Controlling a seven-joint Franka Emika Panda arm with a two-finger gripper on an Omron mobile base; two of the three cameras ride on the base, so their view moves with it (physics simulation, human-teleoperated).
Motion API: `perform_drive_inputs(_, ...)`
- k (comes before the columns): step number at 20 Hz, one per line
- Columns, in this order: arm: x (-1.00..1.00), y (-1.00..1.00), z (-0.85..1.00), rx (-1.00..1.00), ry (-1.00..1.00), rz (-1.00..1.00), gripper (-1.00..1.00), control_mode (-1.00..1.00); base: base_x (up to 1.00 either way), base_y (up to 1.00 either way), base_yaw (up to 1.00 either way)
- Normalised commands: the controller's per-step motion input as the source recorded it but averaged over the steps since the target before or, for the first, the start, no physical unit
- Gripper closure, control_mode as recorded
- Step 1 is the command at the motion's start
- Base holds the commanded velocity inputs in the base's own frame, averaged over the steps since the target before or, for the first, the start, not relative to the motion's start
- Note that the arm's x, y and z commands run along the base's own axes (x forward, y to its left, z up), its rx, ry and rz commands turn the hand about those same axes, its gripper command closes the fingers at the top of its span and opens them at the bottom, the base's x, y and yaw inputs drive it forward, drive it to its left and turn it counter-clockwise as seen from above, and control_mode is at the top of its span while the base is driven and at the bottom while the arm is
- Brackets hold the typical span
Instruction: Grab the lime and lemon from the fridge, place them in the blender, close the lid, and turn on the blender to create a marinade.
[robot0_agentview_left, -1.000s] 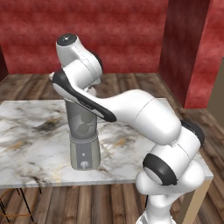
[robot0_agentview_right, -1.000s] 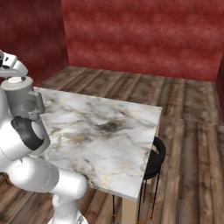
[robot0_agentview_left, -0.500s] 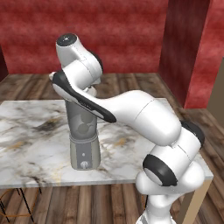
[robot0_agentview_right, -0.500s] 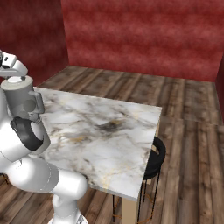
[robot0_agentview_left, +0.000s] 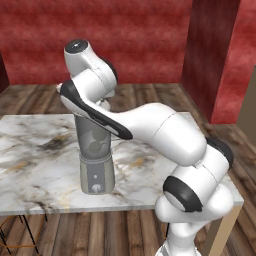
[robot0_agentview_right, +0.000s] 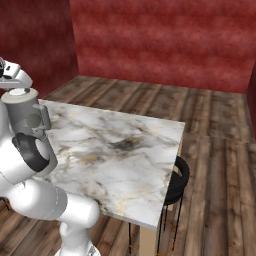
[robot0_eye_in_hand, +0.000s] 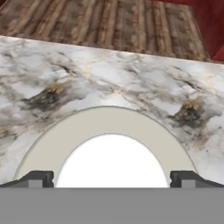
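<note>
The blender (robot0_agentview_left: 96, 159) stands upright on the marble table (robot0_agentview_left: 35, 165), near the table's front edge in the left base view. Its grey tapered base carries a small round knob (robot0_agentview_left: 97, 188) on the front face. The smoky jar rises above the base; the arm's dark-banded link crosses in front of the jar's upper part and hides its mouth in that view.

In the right base view the blender jar (robot0_agentview_right: 27, 112) appears at the far left, with its handle (robot0_agentview_right: 44, 120) on the right side and a pale top. The white arm stands in front of its lower part.

The hand view looks straight down onto the lid (robot0_eye_in_hand: 111, 157), a white disc inside a pale grey ring. The gripper (robot0_eye_in_hand: 111, 179) is above it with both jaws spread wide, one fingertip (robot0_eye_in_hand: 37, 178) at each side of the ring, and nothing is held between them.

A round black stool (robot0_agentview_right: 175, 180) stands just beside the table's right edge. Wooden floor and red walls surround the table.
</note>
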Motion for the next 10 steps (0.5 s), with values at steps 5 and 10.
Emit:
perform_drive_inputs(5, 0.00, 0.00, -0.21, 0.00, 0.05, 0.00, -1.00, -1.00, 0.00, 0.00, 0.00)
perform_drive_inputs(10, 0.00, 0.00, -0.35, 0.00, 0.10, 0.00, -1.00, -1.00, 0.00, 0.00, 0.00)
